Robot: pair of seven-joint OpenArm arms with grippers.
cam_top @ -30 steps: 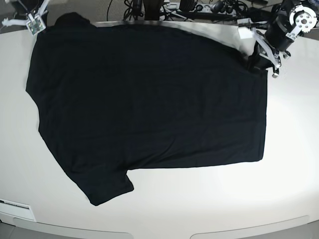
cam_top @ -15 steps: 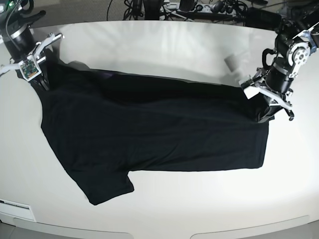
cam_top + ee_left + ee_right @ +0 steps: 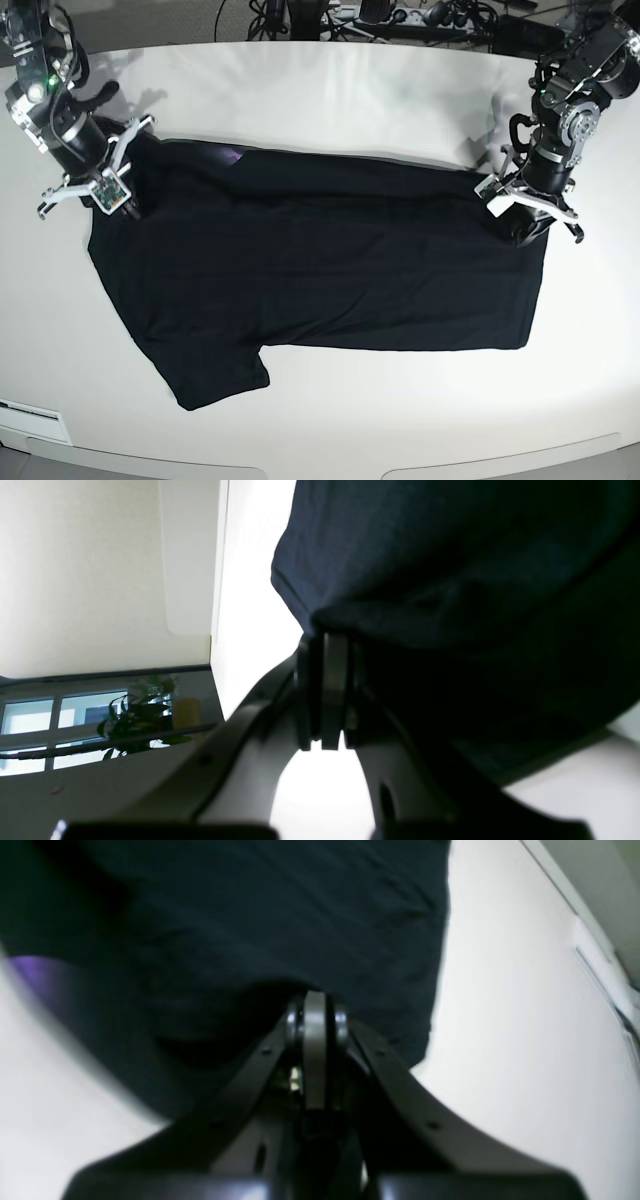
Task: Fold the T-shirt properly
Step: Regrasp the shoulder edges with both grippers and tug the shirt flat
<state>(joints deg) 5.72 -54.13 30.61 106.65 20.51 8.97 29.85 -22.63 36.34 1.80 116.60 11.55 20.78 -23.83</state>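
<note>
The black T-shirt (image 3: 320, 260) lies on the white table (image 3: 330, 90) with its far edge folded over toward the front. One sleeve points to the front left. A small bit of purple print (image 3: 232, 155) shows at the fold. My left gripper (image 3: 520, 225), on the right of the base view, is shut on the shirt's far right corner, and the left wrist view (image 3: 327, 645) shows the cloth (image 3: 475, 580) pinched. My right gripper (image 3: 118, 205) is shut on the far left corner; the right wrist view (image 3: 314, 1005) shows black cloth (image 3: 275, 915) and purple print (image 3: 35, 975).
Cables and equipment (image 3: 400, 15) lie along the table's back edge. A white label (image 3: 30, 410) sits at the front left edge. The left wrist view shows a wall, a window and a plant (image 3: 140, 720) behind the table.
Both grippers have carried the shirt's far edge from the back of the table toward the front, folding it over the lower part. The shirt now looks shorter front to back.
</note>
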